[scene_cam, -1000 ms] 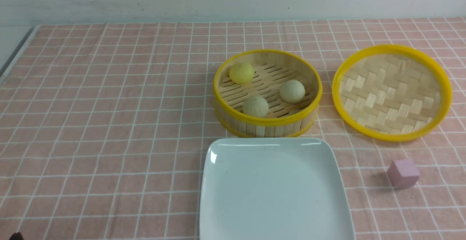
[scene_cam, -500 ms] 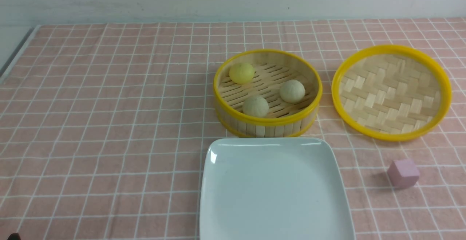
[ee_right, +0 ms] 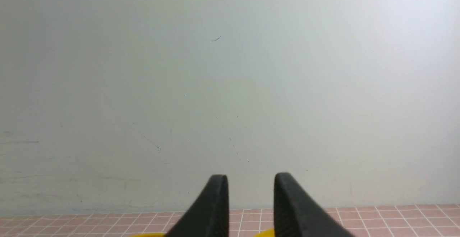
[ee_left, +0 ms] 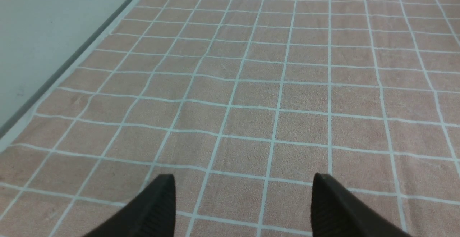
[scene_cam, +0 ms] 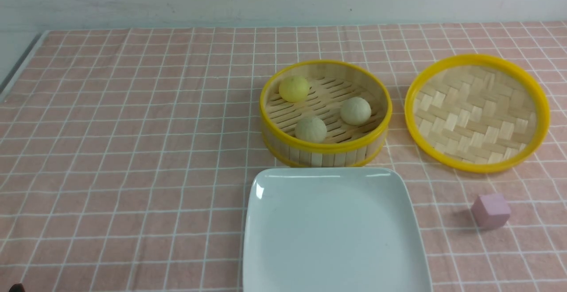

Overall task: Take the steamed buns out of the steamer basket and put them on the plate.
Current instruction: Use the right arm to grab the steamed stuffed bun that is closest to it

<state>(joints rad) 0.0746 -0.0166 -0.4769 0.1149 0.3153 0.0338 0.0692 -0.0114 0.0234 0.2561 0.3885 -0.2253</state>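
Black jaws: your left gripper (ee_left: 243,190) gapes wide over bare checked cloth (ee_left: 251,86); your right gripper (ee_right: 251,186) shows a narrow empty gap, facing the wall. Three steamed buns (scene_cam: 311,129) sit in the steamer basket (scene_cam: 325,148), behind the bare plate (scene_cam: 332,239). Woven tray (scene_cam: 476,165) and pink cube (scene_cam: 490,211) lie right.

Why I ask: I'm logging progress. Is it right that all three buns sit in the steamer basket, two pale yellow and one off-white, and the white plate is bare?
Not quite. The front view shows one pale yellow bun and two off-white buns in the steamer basket. The plate is indeed bare.
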